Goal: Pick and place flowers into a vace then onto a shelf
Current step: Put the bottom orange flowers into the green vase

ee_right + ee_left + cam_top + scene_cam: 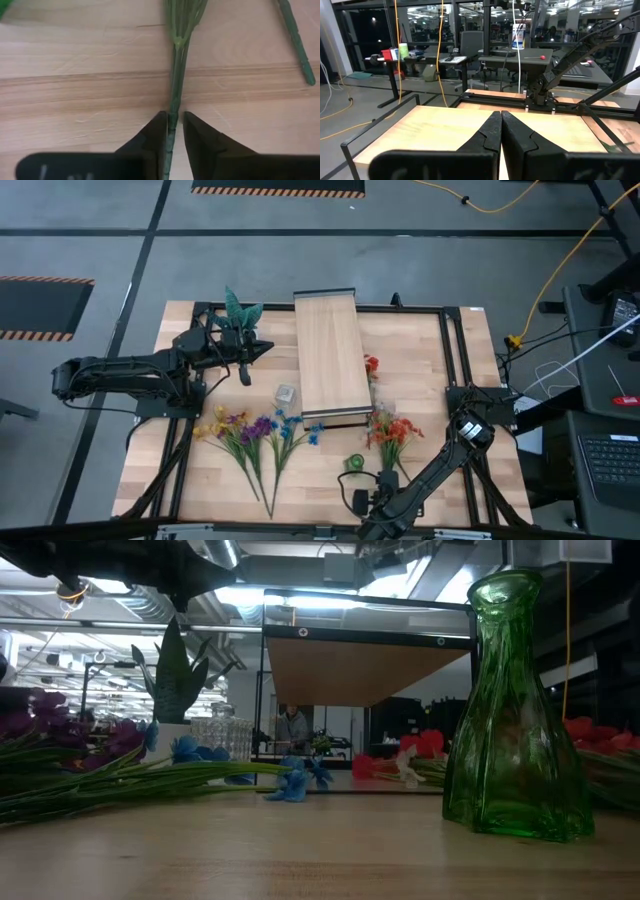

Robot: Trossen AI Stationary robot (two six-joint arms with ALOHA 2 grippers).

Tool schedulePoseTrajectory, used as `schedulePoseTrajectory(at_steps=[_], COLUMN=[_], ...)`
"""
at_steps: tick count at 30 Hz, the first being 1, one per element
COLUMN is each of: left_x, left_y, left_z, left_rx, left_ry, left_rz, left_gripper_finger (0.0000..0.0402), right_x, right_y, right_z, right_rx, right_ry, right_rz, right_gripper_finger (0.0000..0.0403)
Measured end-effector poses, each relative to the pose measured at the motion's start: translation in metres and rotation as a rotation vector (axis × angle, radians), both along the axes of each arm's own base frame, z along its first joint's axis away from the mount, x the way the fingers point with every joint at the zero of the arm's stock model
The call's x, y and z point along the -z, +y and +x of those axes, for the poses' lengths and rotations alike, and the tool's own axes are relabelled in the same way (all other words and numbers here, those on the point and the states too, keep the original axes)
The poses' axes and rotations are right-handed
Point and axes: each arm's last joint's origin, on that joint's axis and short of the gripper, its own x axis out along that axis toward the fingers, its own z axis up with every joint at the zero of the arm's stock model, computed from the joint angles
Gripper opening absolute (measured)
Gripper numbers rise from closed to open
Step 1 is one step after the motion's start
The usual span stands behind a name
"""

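- Your right gripper is sitting low at the table's near edge, its fingers straddling a red-orange flower stem lying on the table; whether they are pinching it, you cannot tell.
- Your left gripper is hovering pressed together, left of the shelf.

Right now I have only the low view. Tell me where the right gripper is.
Observer: The right gripper is low over the table, at the stem end of the red-orange flowers, near the green vase.
Operator: Report the left one.
Observer: The left gripper is shut, near the potted plant, alongside the far end of the shelf.
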Motion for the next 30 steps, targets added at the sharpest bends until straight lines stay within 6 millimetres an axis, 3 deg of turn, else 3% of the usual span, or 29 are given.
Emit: schedulePoseTrajectory(at_steps=[13,30], left_x=[0.0,0.0], left_y=[0.0,0.0], left_z=[0.0,0.0], left_rx=[0.0,0.0], left_ry=[-0.005,-0.005], left_rz=[-0.016,-0.016], left_gripper_finger=[0.0003,0.0003], right_x=[-0.002,-0.002], right_y=[-0.008,-0.019], right_z=[0.005,0.003], right_rx=[-0.036,-0.069], right_ry=[-0.009,-0.046], right_rz=[-0.041,-0.212], right_gripper_finger=[0.0128,0.0133])
